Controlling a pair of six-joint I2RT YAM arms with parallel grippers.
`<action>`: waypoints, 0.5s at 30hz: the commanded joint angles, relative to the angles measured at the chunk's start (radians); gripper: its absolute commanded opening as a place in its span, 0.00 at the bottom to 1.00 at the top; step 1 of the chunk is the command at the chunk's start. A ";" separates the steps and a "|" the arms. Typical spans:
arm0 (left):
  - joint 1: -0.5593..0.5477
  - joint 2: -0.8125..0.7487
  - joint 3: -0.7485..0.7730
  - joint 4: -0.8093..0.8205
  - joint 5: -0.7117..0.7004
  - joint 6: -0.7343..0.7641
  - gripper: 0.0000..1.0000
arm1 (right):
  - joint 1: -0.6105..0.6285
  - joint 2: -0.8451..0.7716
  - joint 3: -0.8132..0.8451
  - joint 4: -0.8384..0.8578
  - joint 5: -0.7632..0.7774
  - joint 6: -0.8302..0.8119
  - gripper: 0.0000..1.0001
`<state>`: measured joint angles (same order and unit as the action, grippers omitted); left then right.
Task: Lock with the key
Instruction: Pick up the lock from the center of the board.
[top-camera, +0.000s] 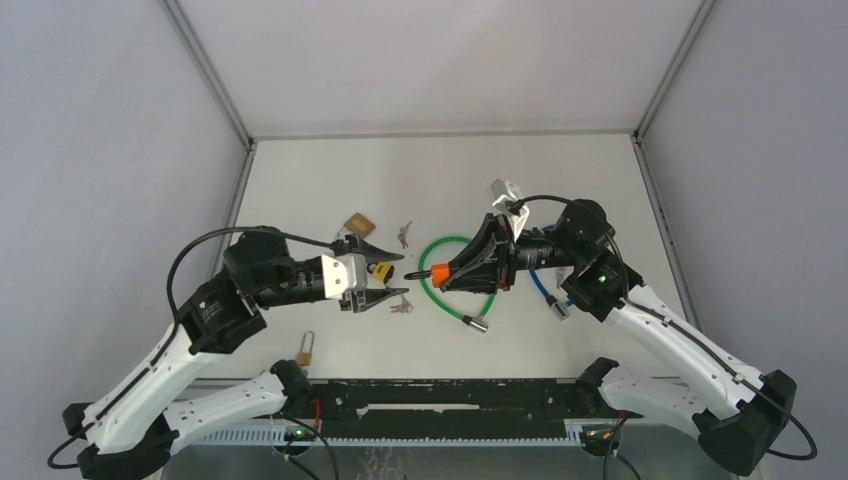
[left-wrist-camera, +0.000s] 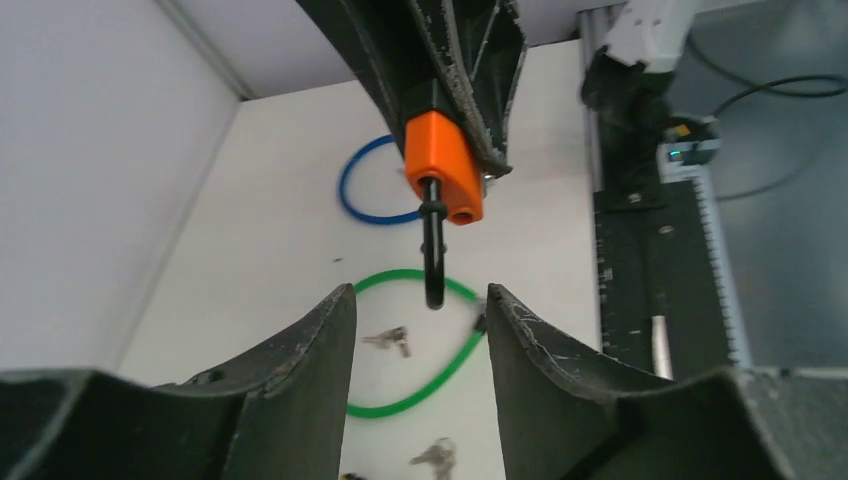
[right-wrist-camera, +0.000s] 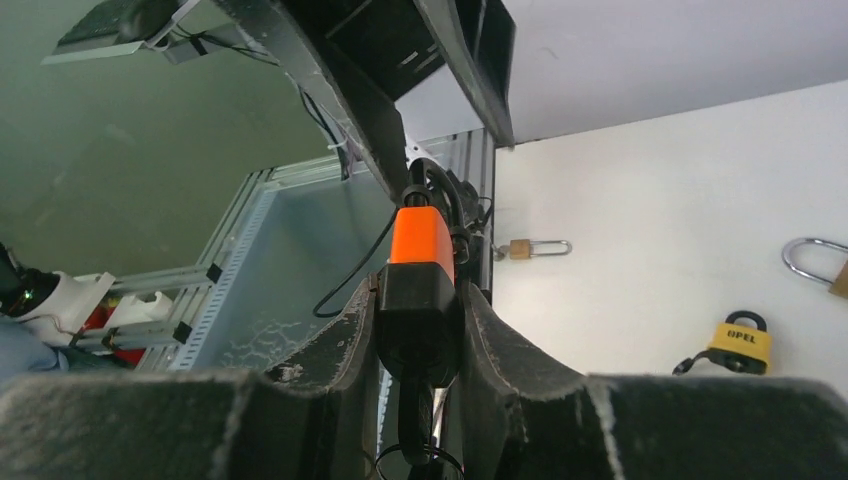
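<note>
My right gripper is shut on the black lower half of an orange padlock, held in the air above the table. A dark key with a wire ring sticks out of the lock's underside, between my fingers. The lock's black shackle points at my left gripper. That gripper is open, and the shackle's tip sits just between its fingertips without touching them. From above, the lock is in the right gripper's fingers, with its shackle reaching toward the left gripper.
A green cable loop and a blue cable lie below the lock. A yellow padlock, a brass padlock, a small brass padlock and loose keys lie on the white table.
</note>
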<state>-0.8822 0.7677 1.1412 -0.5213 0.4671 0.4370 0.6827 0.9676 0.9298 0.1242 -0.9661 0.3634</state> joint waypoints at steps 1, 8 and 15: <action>0.002 0.011 0.026 0.048 0.157 -0.223 0.53 | 0.009 -0.033 0.010 0.113 -0.017 -0.043 0.00; -0.002 0.014 -0.005 0.133 0.134 -0.333 0.39 | 0.021 -0.037 0.010 0.159 -0.002 -0.029 0.00; -0.003 0.015 -0.024 0.173 0.140 -0.365 0.15 | 0.022 -0.047 0.010 0.161 0.002 -0.031 0.00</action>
<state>-0.8825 0.7876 1.1385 -0.4255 0.5789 0.1329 0.7010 0.9493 0.9279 0.1932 -0.9794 0.3481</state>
